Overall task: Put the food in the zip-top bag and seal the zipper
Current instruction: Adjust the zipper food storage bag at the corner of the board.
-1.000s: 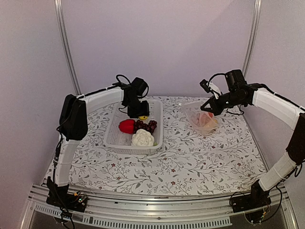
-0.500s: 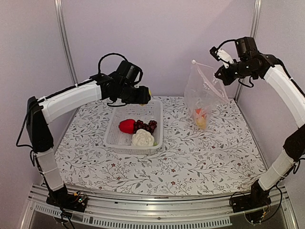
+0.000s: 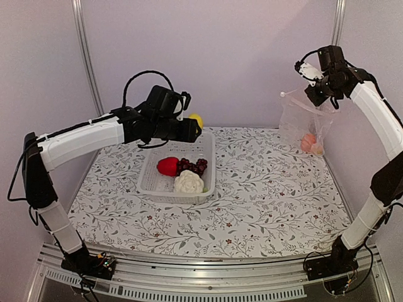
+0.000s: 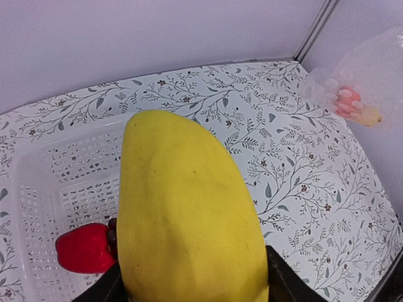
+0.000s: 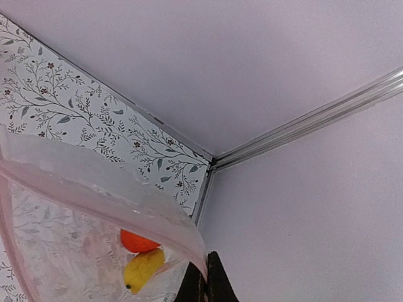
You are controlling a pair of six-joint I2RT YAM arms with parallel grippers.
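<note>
Above the table, top view: left gripper [image 3: 192, 128] clamped a yellow piece [image 3: 196, 119] over the basket [image 3: 151, 179]. The zip-top bag [image 3: 305, 123] hung from the right gripper [image 3: 313, 94], well off to the right.
Left wrist: bag lay ahead, far right.
Right wrist: fingers [image 5: 215, 286] pinched the zipper [image 5: 94, 192] edge; mouth judged upward.
</note>
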